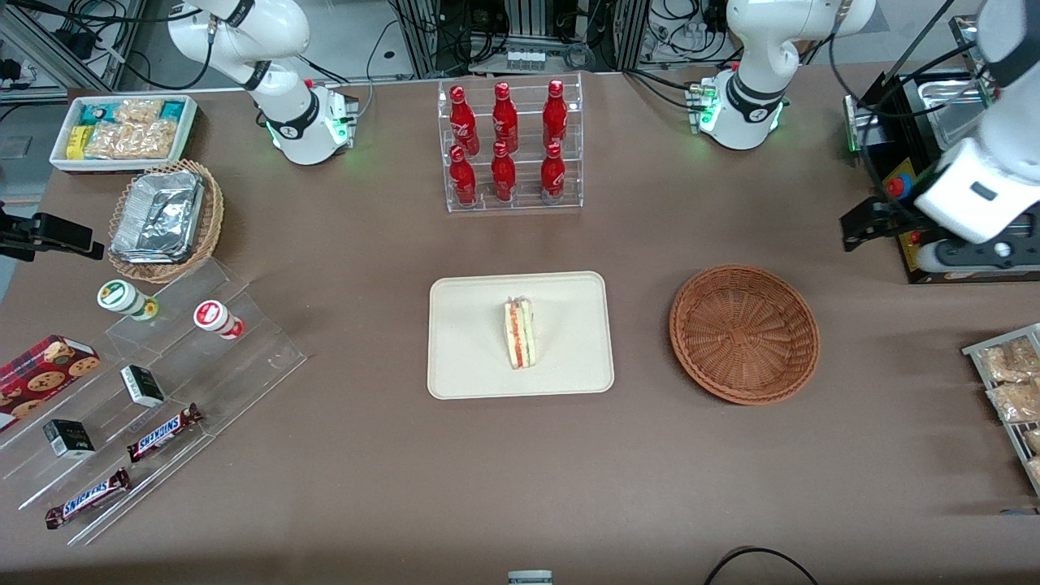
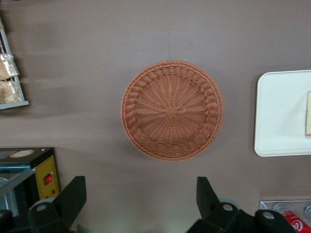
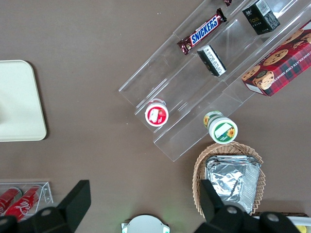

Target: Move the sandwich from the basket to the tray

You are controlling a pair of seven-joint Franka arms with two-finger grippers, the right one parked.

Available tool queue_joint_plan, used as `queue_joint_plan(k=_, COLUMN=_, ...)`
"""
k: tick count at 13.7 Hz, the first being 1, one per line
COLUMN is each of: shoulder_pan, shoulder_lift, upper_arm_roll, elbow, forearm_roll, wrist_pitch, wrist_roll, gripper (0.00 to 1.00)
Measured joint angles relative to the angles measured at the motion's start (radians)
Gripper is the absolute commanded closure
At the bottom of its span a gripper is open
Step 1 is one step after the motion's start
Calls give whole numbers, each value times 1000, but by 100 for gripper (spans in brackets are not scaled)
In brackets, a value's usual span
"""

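Observation:
The sandwich [image 1: 520,333] lies on the cream tray [image 1: 471,357], near its middle, filling edge up. The round brown wicker basket [image 1: 743,333] stands empty beside the tray, toward the working arm's end. My left gripper [image 1: 865,223] hangs raised above the table, farther from the front camera than the basket and toward the working arm's end. It is open and empty. In the left wrist view the wide-apart gripper [image 2: 141,196] has only bare table between its fingers, with the empty basket [image 2: 172,109], the tray [image 2: 279,116] and a sliver of the sandwich [image 2: 308,114] in sight.
A clear rack of red bottles [image 1: 508,146] stands farther from the camera than the tray. A black device [image 1: 934,122] and a snack rack [image 1: 1011,390] sit at the working arm's end. An acrylic stand with snacks [image 1: 162,382], a foil-filled basket [image 1: 162,219] and a white bin [image 1: 122,130] are at the parked arm's end.

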Motion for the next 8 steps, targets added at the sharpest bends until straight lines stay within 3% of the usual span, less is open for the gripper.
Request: queue_joint_plan(k=8, shoulder_pan=-18, shoulder_lift=1, upper_arm_roll=28, elbow=13, forearm_roll=1, wrist_pitch=3, wrist_roll=8, gripper=0)
